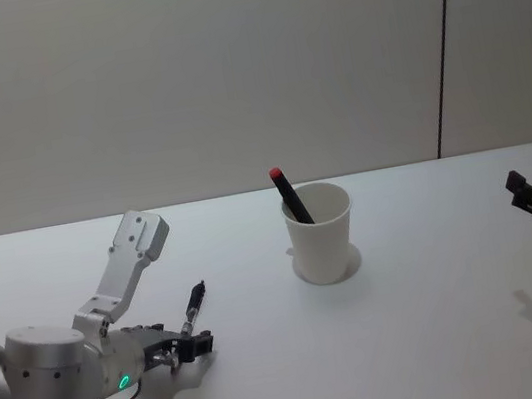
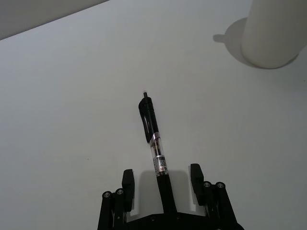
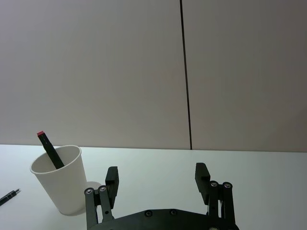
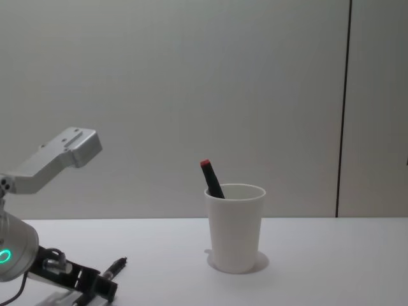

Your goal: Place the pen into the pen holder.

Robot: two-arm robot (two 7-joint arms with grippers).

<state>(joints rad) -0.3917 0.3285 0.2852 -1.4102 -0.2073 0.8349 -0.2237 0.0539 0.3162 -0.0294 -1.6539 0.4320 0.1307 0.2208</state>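
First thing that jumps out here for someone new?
The white pen holder mid-table, with a red-capped pen already leaning in it. Left of it, the left gripper sits low, open, straddling a black pen lying on the table. The right gripper hangs open at the right.

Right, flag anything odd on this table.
Nothing spilled or damaged. The pen holder stands upright with a red-tipped pen leaning inside. A second pen lies flat on the table, ungripped, between the fingers of the open left claw. The right claw hangs open to the right.
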